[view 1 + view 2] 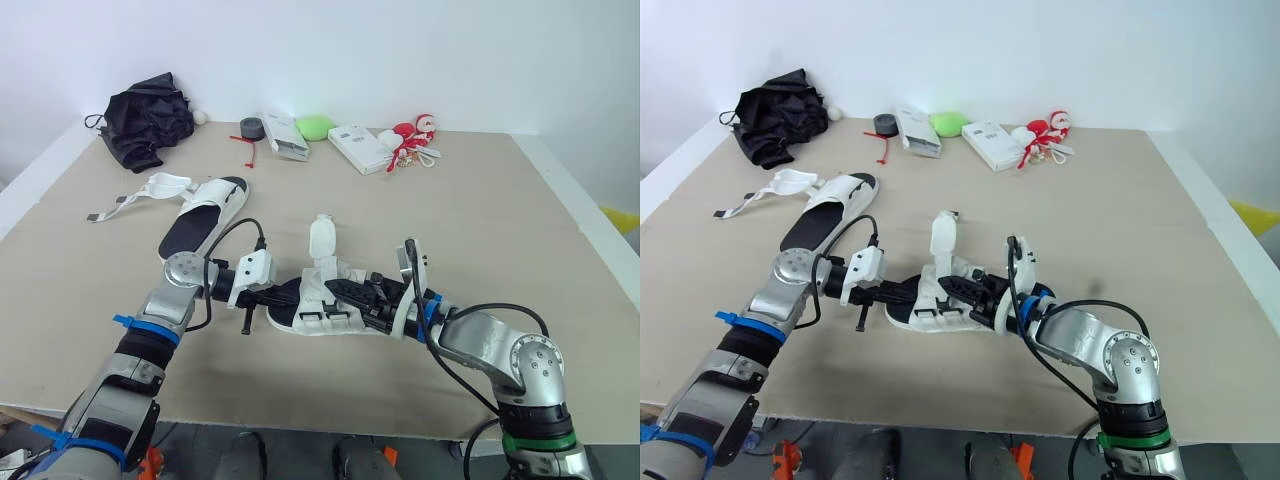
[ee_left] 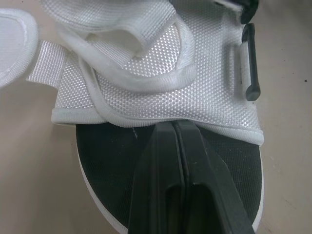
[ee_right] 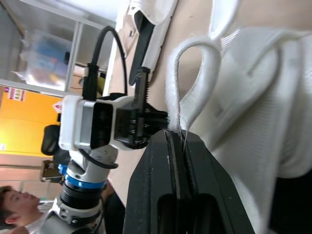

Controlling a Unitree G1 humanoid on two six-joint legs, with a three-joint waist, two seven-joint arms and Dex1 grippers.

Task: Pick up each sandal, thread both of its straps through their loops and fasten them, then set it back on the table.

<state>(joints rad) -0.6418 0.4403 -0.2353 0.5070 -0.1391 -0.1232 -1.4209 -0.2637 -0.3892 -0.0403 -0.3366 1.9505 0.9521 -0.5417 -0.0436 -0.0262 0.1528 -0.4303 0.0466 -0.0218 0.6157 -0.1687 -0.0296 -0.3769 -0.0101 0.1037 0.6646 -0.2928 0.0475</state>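
Beige tabletop (image 1: pixel 500 200), plain white wall (image 1: pixel 400 50) behind, junk along the far edge: black cloth (image 1: pixel 145 120), tape roll (image 1: pixel 250 127), boxes (image 1: pixel 358 147). Sandal (image 1: pixel 320 305) near the front edge, other sandal (image 1: pixel 205 215) farther back left. Left gripper (image 2: pixel 174 124) clenched over the black sole. Right gripper (image 3: pixel 176 134) pinching a white strap (image 3: pixel 195 83).

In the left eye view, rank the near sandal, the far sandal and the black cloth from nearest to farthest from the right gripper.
1. near sandal: front middle, right at the right gripper, whose fingers pinch its strap.
2. far sandal: further back, to the left.
3. black cloth: far back left corner.
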